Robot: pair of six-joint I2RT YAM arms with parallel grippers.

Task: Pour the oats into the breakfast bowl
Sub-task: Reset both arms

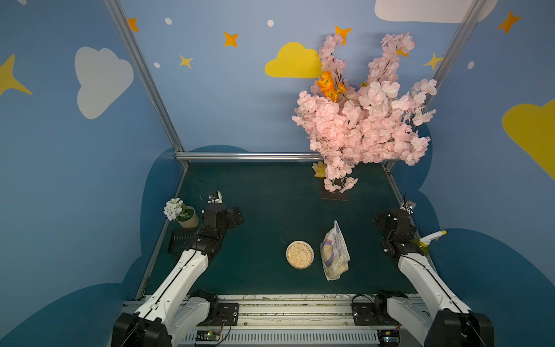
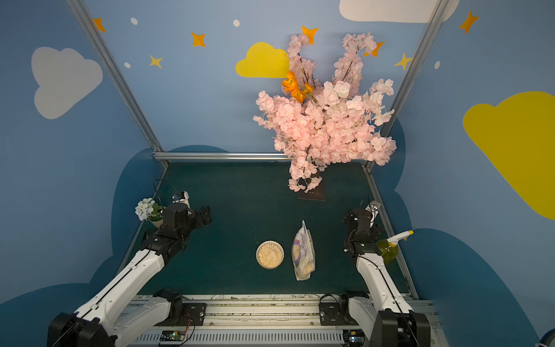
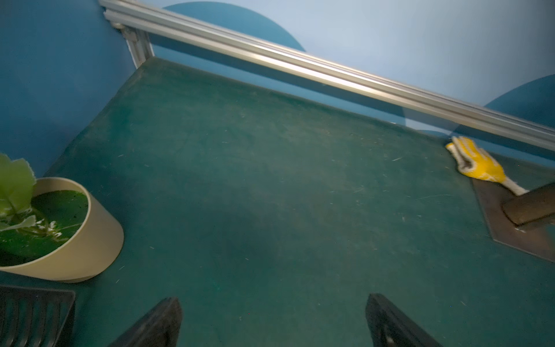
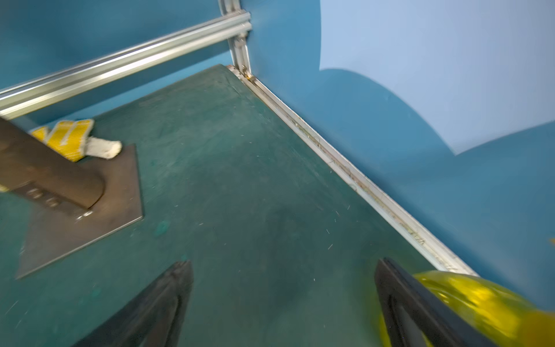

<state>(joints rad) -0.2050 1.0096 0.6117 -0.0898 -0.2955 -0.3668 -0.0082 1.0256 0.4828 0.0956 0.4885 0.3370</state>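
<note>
The breakfast bowl (image 1: pixel 287 255) (image 2: pixel 257 254), small, cream and lattice-sided, stands on the green mat at front centre, filled with pale oats (image 1: pixel 299 255) (image 2: pixel 269 254). Right beside it lies the crinkly clear bag (image 1: pixel 335 252) (image 2: pixel 303 254) with purple print, some oats still inside. My left gripper (image 1: pixel 237 214) (image 3: pixel 273 303) hovers open at the mat's left side, far from the bowl, nothing between its fingers. My right gripper (image 1: pixel 380 217) (image 4: pixel 282 264) is open near the right edge, also empty. Neither wrist view shows bowl or bag.
A beige pot with white flowers (image 1: pixel 187 217) (image 3: pixel 90 240) and a black ribbed object (image 1: pixel 180 240) sit by the left arm. A pink blossom tree (image 1: pixel 360 120) on a metal base (image 4: pixel 75 225) and a yellow glove (image 3: pixel 477 165) stand at the back. A yellow spray bottle (image 1: pixel 429 238) (image 4: pixel 480 300) is close beside the right gripper.
</note>
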